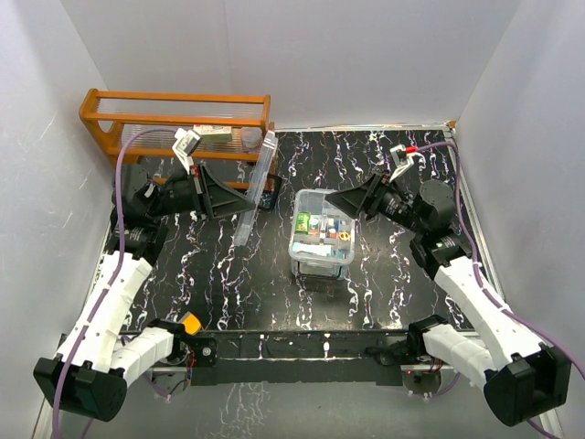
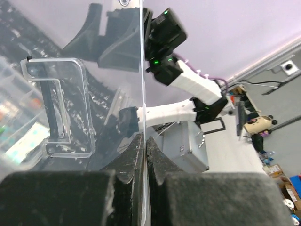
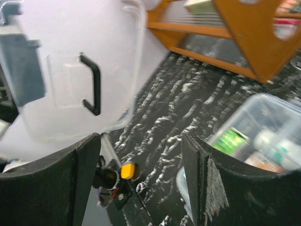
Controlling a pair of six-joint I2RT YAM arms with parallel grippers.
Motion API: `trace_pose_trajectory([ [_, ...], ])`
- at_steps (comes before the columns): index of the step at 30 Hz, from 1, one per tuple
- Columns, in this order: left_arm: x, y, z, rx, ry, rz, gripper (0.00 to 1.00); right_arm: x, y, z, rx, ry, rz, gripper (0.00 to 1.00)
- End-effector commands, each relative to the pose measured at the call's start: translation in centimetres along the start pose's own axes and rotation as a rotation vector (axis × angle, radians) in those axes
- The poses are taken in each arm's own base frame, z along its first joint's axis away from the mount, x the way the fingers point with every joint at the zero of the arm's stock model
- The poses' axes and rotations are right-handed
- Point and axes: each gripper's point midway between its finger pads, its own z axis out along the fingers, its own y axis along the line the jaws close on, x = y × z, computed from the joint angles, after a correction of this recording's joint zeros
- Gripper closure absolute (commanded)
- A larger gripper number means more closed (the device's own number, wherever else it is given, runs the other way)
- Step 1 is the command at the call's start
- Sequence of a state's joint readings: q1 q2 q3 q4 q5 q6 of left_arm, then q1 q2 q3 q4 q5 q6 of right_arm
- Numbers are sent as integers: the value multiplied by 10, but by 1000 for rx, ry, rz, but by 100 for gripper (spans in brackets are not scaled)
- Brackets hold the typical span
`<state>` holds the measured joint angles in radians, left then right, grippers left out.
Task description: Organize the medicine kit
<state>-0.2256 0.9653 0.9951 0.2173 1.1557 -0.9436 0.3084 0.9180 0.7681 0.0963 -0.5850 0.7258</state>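
Observation:
The clear medicine kit box point(image 1: 322, 240) stands mid-table, open on top, with several small medicine packs in its tray; it also shows in the right wrist view point(image 3: 263, 136). My left gripper point(image 1: 245, 203) is shut on the edge of the flat clear lid point(image 1: 257, 187) and holds it upright in the air, left of the box. In the left wrist view the lid point(image 2: 70, 84) runs up from my shut fingers point(image 2: 134, 160), its handle point(image 2: 56, 110) showing. The lid point(image 3: 75, 75) and its dark handle point(image 3: 91, 84) also show in the right wrist view. My right gripper point(image 1: 336, 201) is open and empty in the air, high above the box's far right part.
An orange wooden rack point(image 1: 174, 123) stands at the back left and holds a few items; it also shows in the right wrist view point(image 3: 244, 42). White walls close in the table on three sides. A small yellow part point(image 1: 190, 324) sits at the table's front left edge.

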Motion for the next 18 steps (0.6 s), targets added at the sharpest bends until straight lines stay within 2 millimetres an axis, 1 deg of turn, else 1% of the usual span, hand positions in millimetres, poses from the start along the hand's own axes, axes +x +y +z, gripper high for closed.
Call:
trace_pose_trajectory([
  [1, -19, -49, 6, 162, -31, 51, 100, -20, 75, 1, -345, -48, -97, 32],
  [2, -18, -51, 8, 174, -26, 56, 100, -19, 84, 4, -379, -51, -108, 31],
  [4, -17, -53, 14, 188, -20, 57, 100, -19, 93, 13, -401, -54, -114, 31],
  [8, -5, -57, 31, 220, 30, 57, 100, -14, 105, 33, -440, -36, -111, 31],
  [10, -2, -57, 38, 227, 44, 62, 100, -13, 105, 42, -438, -32, -92, 32],
  [13, 0, -56, 44, 232, 50, 62, 100, -13, 114, 41, -490, -40, -60, 37],
  [14, 1, -54, 45, 231, 51, 59, 100, -13, 116, 40, -500, -47, -52, 40],
  [18, 1, -46, 49, 211, 48, 43, 100, -11, 115, 38, -490, -40, -18, 68],
])
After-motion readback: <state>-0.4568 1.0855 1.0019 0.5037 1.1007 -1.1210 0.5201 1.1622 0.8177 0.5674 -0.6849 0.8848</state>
